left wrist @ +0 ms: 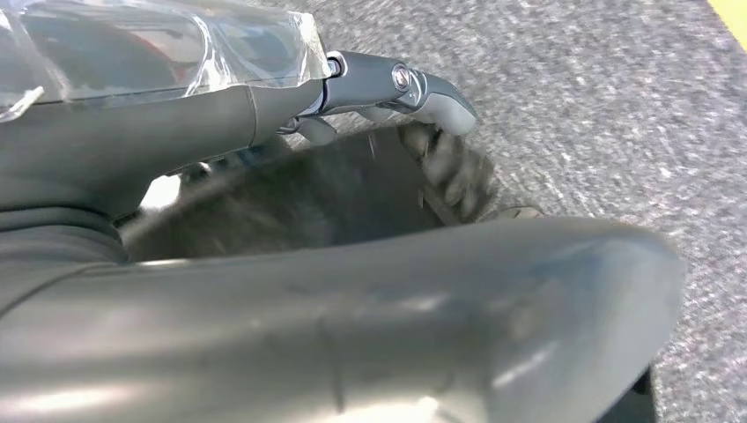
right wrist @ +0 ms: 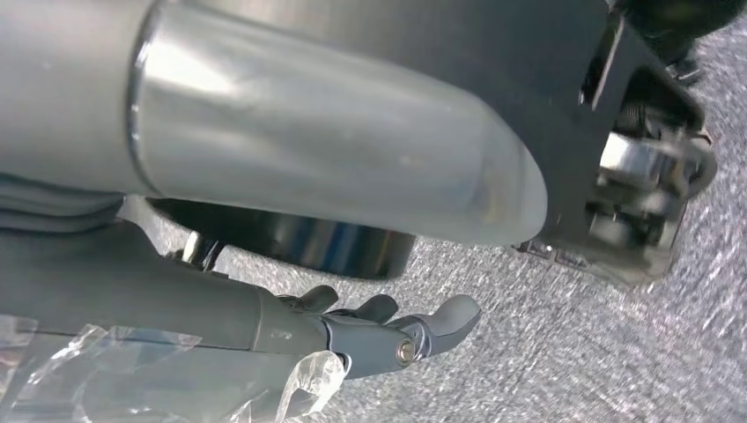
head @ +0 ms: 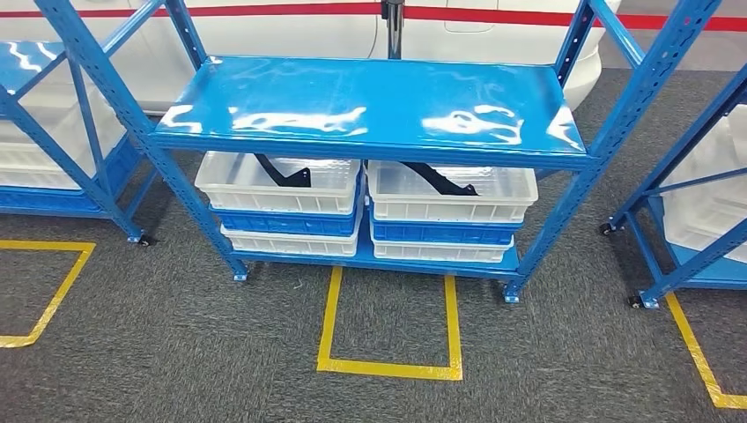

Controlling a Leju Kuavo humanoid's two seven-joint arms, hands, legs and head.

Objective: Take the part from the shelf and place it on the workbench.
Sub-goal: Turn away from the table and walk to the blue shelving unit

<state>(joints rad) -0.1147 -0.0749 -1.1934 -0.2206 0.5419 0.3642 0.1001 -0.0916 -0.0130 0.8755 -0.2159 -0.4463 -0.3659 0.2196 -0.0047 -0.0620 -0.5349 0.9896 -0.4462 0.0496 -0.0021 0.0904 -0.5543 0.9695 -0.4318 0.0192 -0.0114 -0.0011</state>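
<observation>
Grey carpet [right wrist: 617, 352] under both empty hands [left wrist: 414, 97] [right wrist: 388, 330].

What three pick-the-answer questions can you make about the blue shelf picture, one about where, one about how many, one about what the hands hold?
1. Where are the black parts?
A. On the top shelf
B. In the white bins under the top shelf
C. On the carpet

2. How many black parts show in the white bins?
A. Two
B. Four
C. None

3. What do the left hand and right hand hold?
A. A bin
B. A black part
C. Nothing

Answers: 1 B, each part sticks out of a bin below the top shelf. 2 A, one part per upper bin. 3 C, both hands hang over the carpet, fingers apart.
</observation>
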